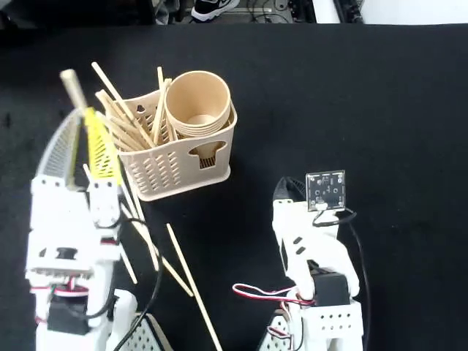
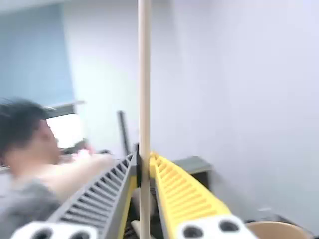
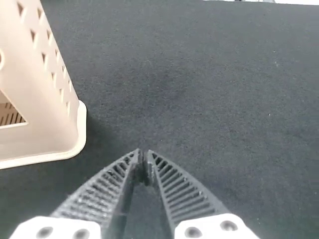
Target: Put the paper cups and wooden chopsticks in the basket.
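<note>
A beige slotted basket [image 1: 183, 164] stands left of the table's middle, holding stacked paper cups [image 1: 197, 102] and several wooden chopsticks [image 1: 128, 124]. My left gripper [image 1: 80, 117], one finger grey and one yellow, is raised just left of the basket and shut on a chopstick [image 1: 73, 88] that points up toward the camera. In the left wrist view the held chopstick [image 2: 144, 74] stands upright between the tips of the left gripper [image 2: 144, 162], with a cup rim [image 2: 271, 230] at the corner. My right gripper [image 3: 143, 158] is shut and empty, low over the cloth right of the basket [image 3: 40, 99].
Several loose chopsticks [image 1: 190, 285] [image 1: 157, 252] lie on the black cloth in front of the basket, between the two arm bases, some passing under the left arm. The right arm [image 1: 314, 241] sits folded near the front edge. Black cloth stretches to the right and back.
</note>
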{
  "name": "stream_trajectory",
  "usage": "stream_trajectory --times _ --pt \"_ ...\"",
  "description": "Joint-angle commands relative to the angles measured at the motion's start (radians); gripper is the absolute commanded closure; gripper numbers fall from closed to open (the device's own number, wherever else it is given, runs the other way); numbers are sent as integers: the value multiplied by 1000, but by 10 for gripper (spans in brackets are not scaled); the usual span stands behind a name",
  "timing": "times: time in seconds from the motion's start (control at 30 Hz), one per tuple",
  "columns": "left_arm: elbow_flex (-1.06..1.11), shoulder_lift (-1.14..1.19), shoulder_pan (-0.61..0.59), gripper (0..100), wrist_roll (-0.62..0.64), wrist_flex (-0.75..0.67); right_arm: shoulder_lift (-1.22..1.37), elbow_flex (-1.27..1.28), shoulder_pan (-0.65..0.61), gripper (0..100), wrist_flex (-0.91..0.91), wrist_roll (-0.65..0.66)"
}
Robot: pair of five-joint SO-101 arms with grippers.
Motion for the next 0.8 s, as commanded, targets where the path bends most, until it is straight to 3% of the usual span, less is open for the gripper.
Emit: stream_trajectory --times 0.0,0.3,0.67,0.77 --pt "-25 138 44 971 141 -133 -74 -4 6 979 2 11" --pt "-329 701 -105 971 425 -164 -74 -4 6 979 2 11" --pt "-278 844 -120 968 442 -161 -74 -4 6 979 2 11" --pt "-272 841 -120 873 445 -107 -74 -4 6 979 2 11"
